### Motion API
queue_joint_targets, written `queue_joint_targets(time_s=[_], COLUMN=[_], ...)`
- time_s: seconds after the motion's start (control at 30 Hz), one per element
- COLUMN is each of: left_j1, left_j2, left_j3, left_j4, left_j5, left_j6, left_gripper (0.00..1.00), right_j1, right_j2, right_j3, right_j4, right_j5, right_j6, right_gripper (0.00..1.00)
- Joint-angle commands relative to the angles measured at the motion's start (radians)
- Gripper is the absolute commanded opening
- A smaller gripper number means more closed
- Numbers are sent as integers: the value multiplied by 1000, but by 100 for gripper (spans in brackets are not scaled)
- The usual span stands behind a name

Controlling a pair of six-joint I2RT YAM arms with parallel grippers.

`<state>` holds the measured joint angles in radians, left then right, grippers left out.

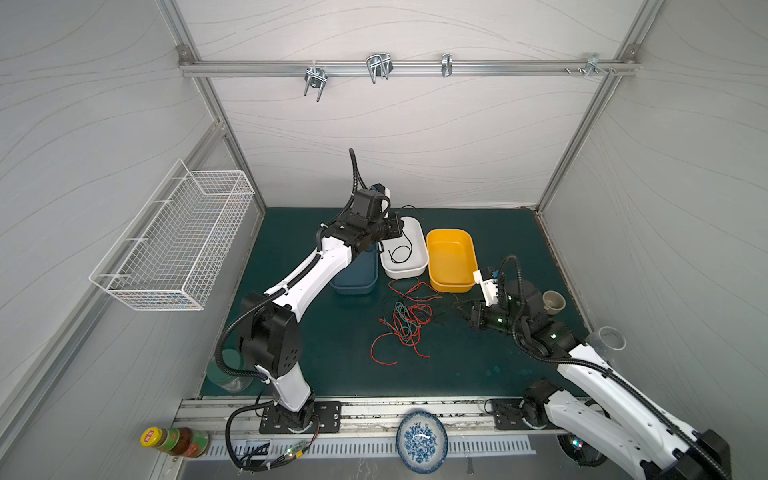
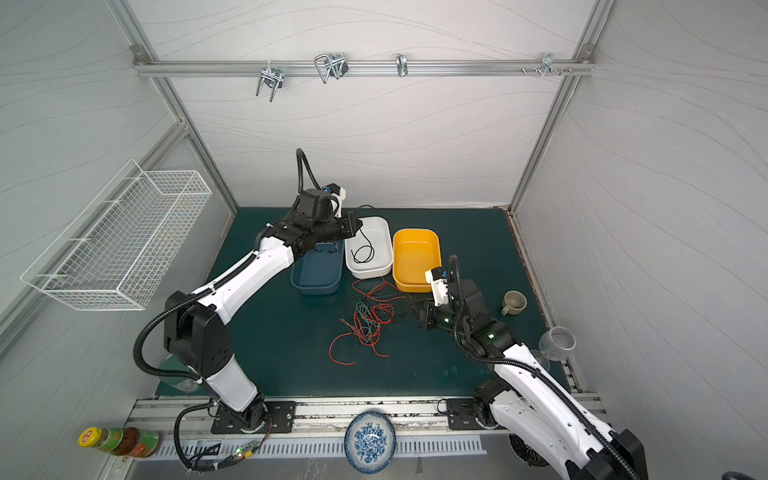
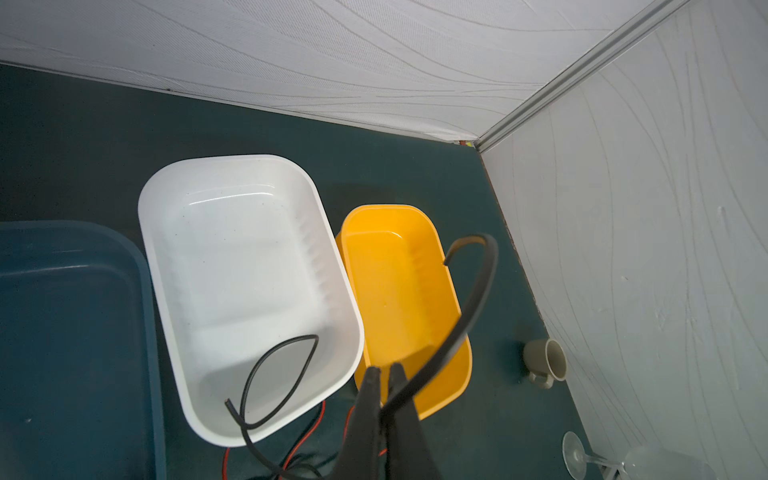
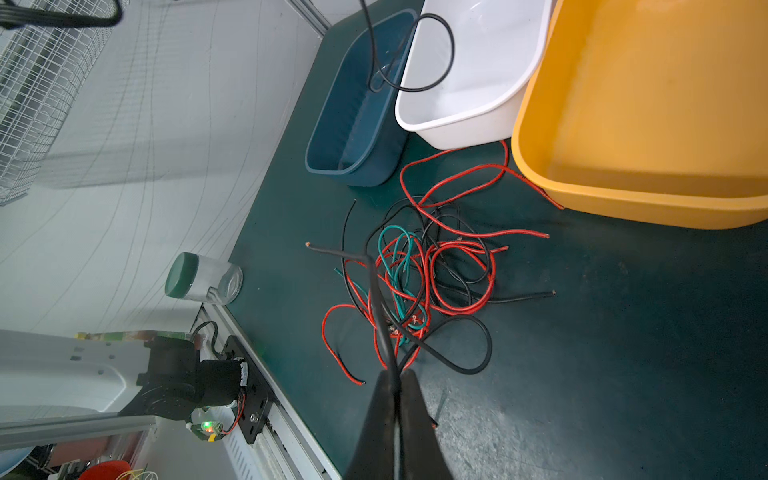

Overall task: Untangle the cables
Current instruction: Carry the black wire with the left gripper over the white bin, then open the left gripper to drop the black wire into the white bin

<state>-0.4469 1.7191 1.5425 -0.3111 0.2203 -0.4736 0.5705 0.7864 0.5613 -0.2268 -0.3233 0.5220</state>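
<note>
Here, left fingers (image 3: 368, 399) pinched shut on a black cable (image 3: 460, 332) above the white tub (image 3: 241, 257) — one end arching up free, the other hanging in a loop over the tub. Likewise, right fingers (image 4: 417, 407) closed on a second black cable (image 4: 378, 307), low over the desk (image 1: 478, 365) at the edge of the cables (image 4: 415, 270) — a red, black and teal heap lying on the green desk just in front of the white tub and yellow tub (image 1: 451, 257), blue tub (image 1: 353, 286) to the left in both top views.
</note>
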Motion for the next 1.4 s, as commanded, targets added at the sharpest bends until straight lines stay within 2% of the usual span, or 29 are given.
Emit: queue_joint_targets(time_s=[0.0,0.43,0.97,1.1,1.2,1.3,1.37], left_j1=[5,5,5,5,7,8,10], left_j2=[52,229,355,382,401,404,398], left_j3=[70,107,109,116,142,161,166], left_j4=[93,83,3,-28,-64,-86,-92], left_j5=[-15,-75,-125,-147,-144,-141,-139], left_j6=[14,20,13,17,19,26,31], left_gripper=[0,0,0,8,19,25,32], right_j1=[12,31,40,40,40,39,39], right_j2=[-24,-52,-55,-57,-56,-53,-52], right_j3=[-6,-14,-17,-17,-17,-16,-15], right_j4=[41,53,70,70,70,70,68], right_j5=[-21,-25,-19,-19,-17,-19,-16], right_j6=[-16,-20,-17,-16,-17,-16,-18], right_gripper=[0,0,0,0,0,0,0])
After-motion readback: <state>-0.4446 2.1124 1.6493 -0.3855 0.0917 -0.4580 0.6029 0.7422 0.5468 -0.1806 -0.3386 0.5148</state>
